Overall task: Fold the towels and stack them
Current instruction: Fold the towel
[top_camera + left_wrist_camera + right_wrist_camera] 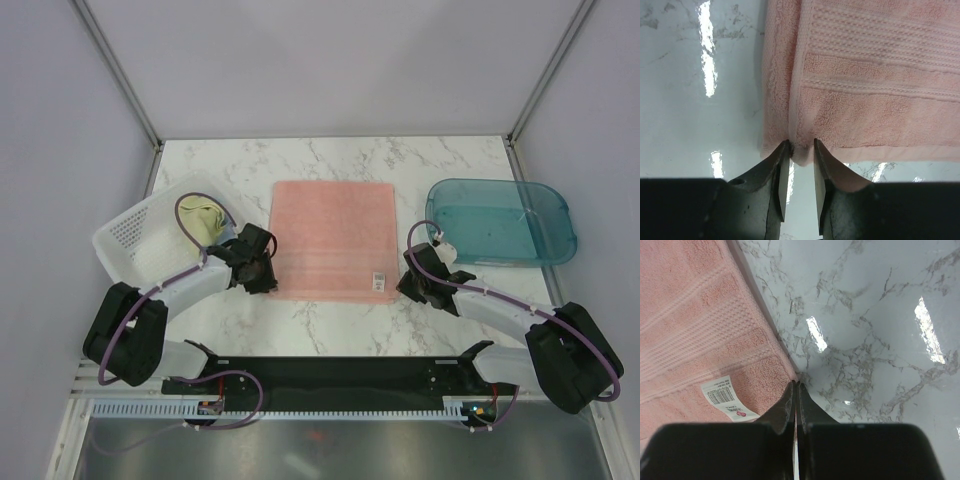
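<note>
Pink towel [333, 238] flat on table [300, 335]; left gripper [801, 148] parted astride near-left corner, right gripper [795, 386] clenched at near-right corner, catch unclear, so a lift risks one corner slipping and a skewed fold.

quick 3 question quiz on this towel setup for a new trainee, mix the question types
1. True or false: the pink towel lies spread flat on the table.
2. Fill in: the left gripper is open at a near towel corner; the ____ gripper is shut.
3. Where is the yellow towel? A in the white basket; B on the pink towel; C in the left gripper.
Key: 1 true; 2 right, the right gripper; 3 A.
</note>
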Controlling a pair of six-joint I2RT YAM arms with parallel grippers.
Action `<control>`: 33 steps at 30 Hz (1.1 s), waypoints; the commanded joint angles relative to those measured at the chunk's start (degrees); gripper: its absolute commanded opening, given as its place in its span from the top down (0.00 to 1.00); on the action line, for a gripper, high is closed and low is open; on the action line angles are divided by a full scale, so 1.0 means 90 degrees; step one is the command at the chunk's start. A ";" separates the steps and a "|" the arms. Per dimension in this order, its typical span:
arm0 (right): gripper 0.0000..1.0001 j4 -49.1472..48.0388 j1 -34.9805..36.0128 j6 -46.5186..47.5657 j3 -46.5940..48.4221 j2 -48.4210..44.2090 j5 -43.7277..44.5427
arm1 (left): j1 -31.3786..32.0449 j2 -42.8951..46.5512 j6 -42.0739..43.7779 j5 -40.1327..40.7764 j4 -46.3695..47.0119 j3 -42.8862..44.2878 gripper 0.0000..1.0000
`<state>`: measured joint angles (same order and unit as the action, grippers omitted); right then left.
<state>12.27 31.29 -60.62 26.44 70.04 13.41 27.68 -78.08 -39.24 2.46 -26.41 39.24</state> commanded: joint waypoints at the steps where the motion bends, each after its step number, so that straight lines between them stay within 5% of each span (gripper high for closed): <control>1: 1.00 0.0228 0.0020 0.0095 0.0110 0.0020 0.0053 | 0.0088 0.0219 -0.0288 -0.0019 -0.0083 0.0200 0.67; 8: 1.00 0.0218 0.0020 0.0085 0.0071 -0.0067 0.0043 | 0.0186 0.0122 -0.0327 0.0166 -0.0092 0.0141 0.74; 13: 1.00 0.0228 0.0020 0.0202 0.0129 -0.0126 -0.0083 | 0.0205 0.0141 -0.0259 0.0351 -0.0190 0.0277 0.98; 28: 1.00 0.0482 0.0029 0.0447 0.0881 -0.0497 -0.0717 | 0.0205 0.0258 0.0200 0.0869 -0.1331 0.1401 0.98; 33: 1.00 0.0414 0.0029 0.0281 0.0511 -0.0585 -0.1031 | 0.0205 0.0493 0.0113 0.1064 -0.1538 0.0867 0.98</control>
<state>15.92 31.29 -57.08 32.21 66.00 6.63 29.39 -75.81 -39.22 9.02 -37.76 49.21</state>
